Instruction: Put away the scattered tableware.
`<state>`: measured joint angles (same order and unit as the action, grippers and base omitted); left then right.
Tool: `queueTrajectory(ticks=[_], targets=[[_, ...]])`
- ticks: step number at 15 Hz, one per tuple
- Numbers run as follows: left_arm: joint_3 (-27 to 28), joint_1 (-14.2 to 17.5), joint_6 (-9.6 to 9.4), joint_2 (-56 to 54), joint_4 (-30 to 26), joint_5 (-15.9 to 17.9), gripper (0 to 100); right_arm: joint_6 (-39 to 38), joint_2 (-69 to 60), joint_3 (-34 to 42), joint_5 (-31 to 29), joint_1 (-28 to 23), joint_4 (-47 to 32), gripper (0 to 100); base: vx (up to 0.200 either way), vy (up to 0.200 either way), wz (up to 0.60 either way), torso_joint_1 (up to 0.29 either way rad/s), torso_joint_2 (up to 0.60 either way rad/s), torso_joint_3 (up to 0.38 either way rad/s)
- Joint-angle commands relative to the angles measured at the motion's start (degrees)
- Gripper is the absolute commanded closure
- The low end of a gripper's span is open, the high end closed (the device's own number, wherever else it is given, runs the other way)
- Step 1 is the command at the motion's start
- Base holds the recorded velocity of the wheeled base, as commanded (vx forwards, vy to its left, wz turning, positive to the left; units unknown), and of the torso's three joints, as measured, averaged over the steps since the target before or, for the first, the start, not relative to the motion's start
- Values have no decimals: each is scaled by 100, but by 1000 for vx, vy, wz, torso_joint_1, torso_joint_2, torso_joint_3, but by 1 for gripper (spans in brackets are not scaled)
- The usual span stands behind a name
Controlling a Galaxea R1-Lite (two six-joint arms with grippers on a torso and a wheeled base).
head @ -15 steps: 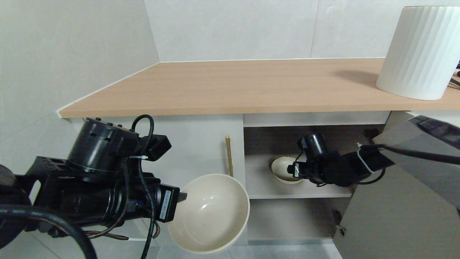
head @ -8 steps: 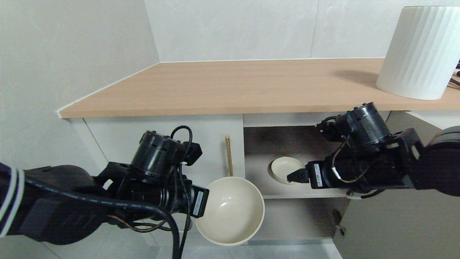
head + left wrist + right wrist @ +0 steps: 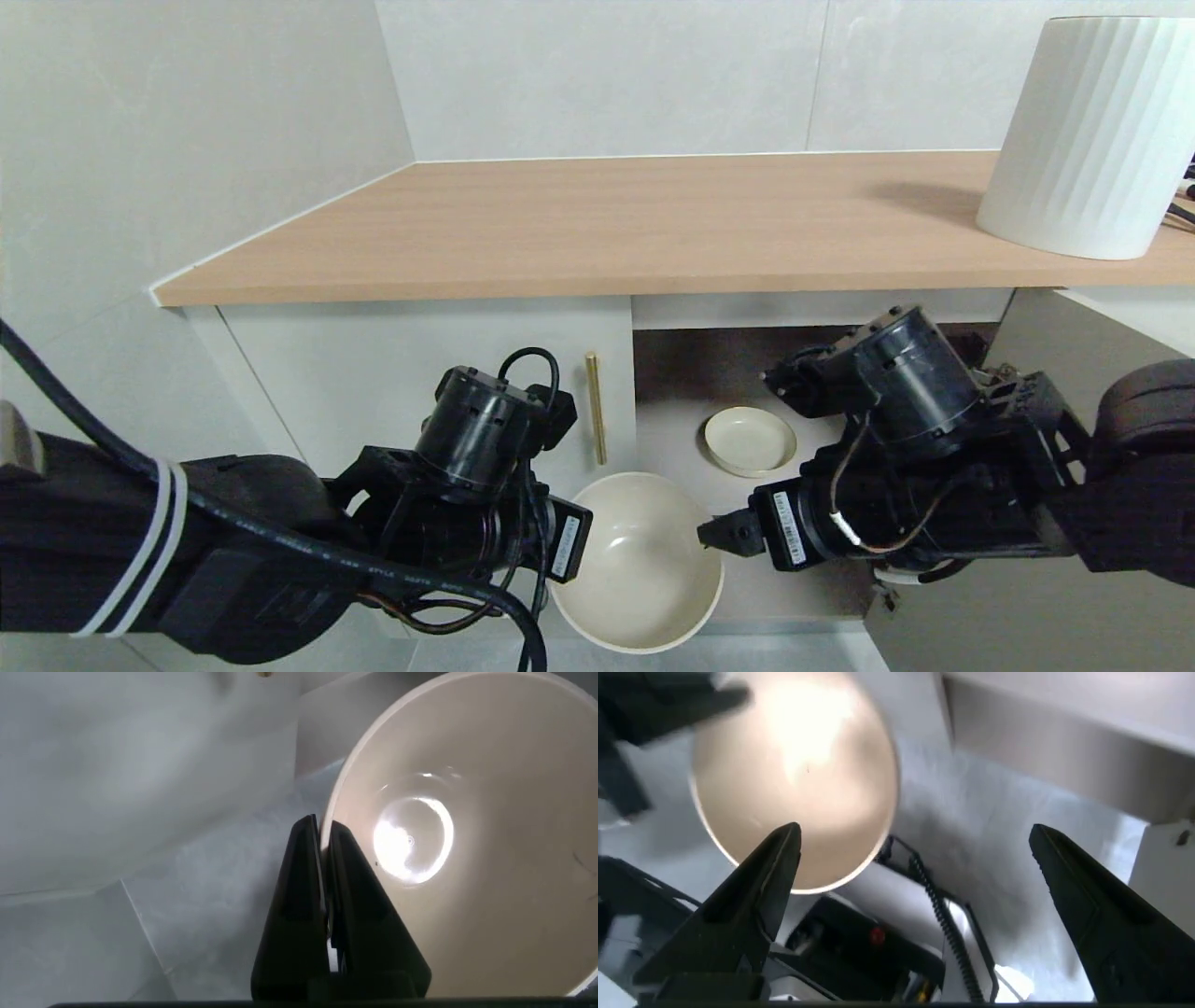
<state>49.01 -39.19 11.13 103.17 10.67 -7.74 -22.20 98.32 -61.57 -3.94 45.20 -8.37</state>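
A large cream bowl [image 3: 639, 565] hangs in front of the lower cabinet, with my left gripper [image 3: 571, 549] shut on its left rim. In the left wrist view the fingers [image 3: 322, 873] pinch the rim of the bowl [image 3: 467, 859]. My right gripper [image 3: 717, 536] is just off the bowl's right rim. In the right wrist view it [image 3: 913, 835] stands open, with the bowl [image 3: 799, 784] beyond one finger. A small cream plate [image 3: 750, 441] lies on the shelf inside the open cabinet.
The wooden countertop [image 3: 597, 224] carries a white ribbed cylinder [image 3: 1088, 135] at the far right. The left cabinet door with its gold handle [image 3: 592, 411] is closed. The right door [image 3: 1046, 597] stands swung open beside my right arm.
My left arm carried the bowl rightward and lower, toward the cabinet opening. My right gripper pulled out of the shelf, leaving the small plate there, and rose to the bowl's right rim.
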Motion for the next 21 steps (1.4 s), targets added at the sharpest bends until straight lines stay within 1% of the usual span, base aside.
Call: queueTrajectory(ticks=[1,5,8,9,13,21], targets=[[-5,-27,3,-16,14,-8,100,-13,416,-30,-2,59,20,0,0,0,0,0,0,0],[-5,-176,12,28,14,-17,100,-39,759,-162,-160,94,55,0,0,0,0,0,0,0],[-5,-185,38,28,32,-17,100,-153,856,-259,-160,94,64,0,0,0,0,0,0,0],[-5,-185,38,37,41,-17,100,-171,865,-276,-160,94,82,100,0,0,0,0,0,0],[-5,-185,38,239,41,-17,100,-171,865,-276,-169,138,90,100,0,0,0,0,0,0],[4,-185,38,230,120,-61,100,-171,865,-267,-178,208,90,100,0,0,0,0,0,0]])
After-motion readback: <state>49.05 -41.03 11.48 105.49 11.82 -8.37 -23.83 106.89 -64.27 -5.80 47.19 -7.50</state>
